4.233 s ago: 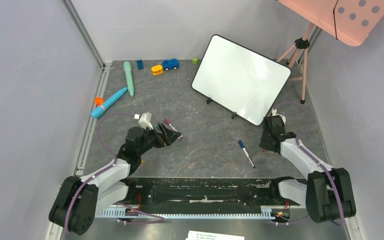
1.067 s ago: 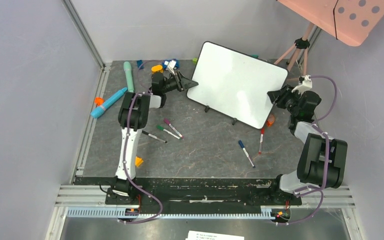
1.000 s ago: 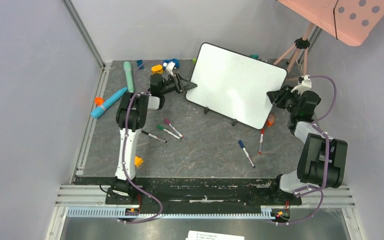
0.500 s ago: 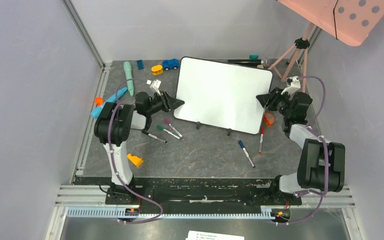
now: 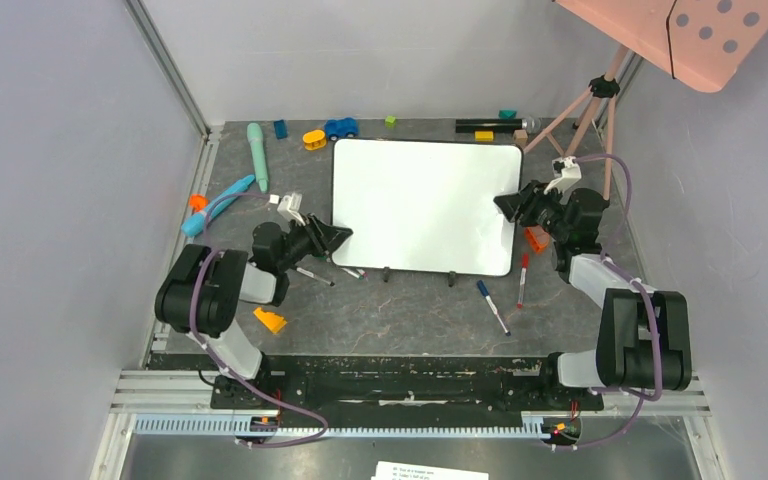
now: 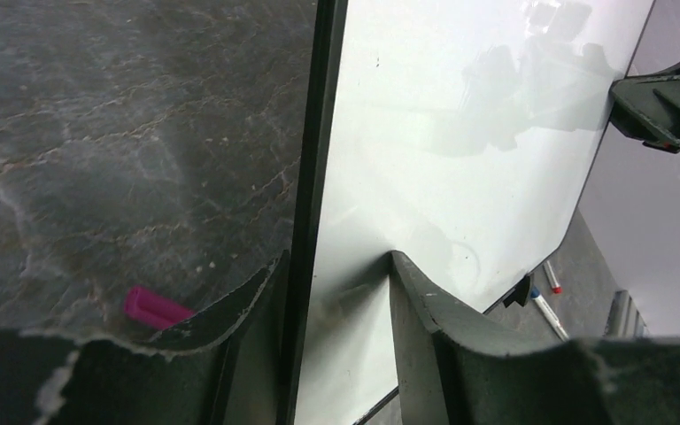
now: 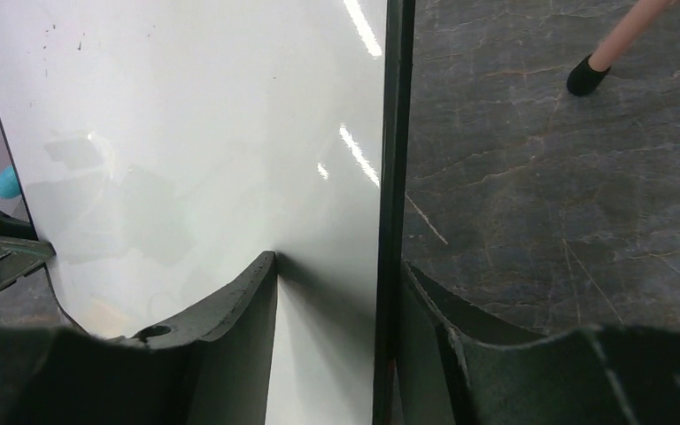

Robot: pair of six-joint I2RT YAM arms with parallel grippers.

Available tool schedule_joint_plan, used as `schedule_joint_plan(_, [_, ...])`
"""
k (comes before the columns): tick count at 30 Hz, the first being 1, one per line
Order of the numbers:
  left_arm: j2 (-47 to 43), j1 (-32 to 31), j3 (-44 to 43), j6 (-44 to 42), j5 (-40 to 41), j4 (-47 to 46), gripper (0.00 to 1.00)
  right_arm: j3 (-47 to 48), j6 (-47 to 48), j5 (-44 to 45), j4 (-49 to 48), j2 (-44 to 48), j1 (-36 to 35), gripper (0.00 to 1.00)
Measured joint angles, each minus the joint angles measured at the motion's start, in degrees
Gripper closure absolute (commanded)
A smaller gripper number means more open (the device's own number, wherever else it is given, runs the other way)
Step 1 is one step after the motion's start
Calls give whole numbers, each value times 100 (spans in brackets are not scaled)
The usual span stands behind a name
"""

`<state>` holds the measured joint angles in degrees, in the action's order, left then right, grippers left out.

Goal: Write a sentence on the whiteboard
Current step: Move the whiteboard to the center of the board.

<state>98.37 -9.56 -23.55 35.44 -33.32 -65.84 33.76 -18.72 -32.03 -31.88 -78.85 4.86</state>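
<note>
On whiteboard (image 5: 425, 205) rim, both end effectors (image 5: 338, 236) (image 5: 505, 205) clamped

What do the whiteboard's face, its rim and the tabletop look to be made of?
Whiteboard face: glossy white coated surface, perhaps melamine or enamel; it mirrors the lights. Rim: thin black plastic or painted metal, unclear which. Tabletop: dark grey matte, marble-like veining, likely printed mat or laminate.

Dark grey marbled tabletop (image 5: 410, 310), plain lilac walls (image 5: 50, 200) around it, pink tripod (image 5: 601, 87) at the far right corner, pink dotted panel (image 5: 700, 35) above the tripod, metal post (image 5: 167, 65) well left of it.
</note>
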Motion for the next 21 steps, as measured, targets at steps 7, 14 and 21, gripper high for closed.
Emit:
schedule_joint_plan(7, [-1084, -7, 315, -494, 568, 911, 52, 42, -188, 247, -317, -264, -332, 53])
schedule_joint_plan(14, [-1700, -7, 612, -621, 796, 1333, 52, 85, -275, 332, -568, -463, -516, 49])
schedule_joint_plan(21, [-1930, -131, 951, -667, 776, 1373, 40, 85, 48, 389, -540, -435, -675, 32])
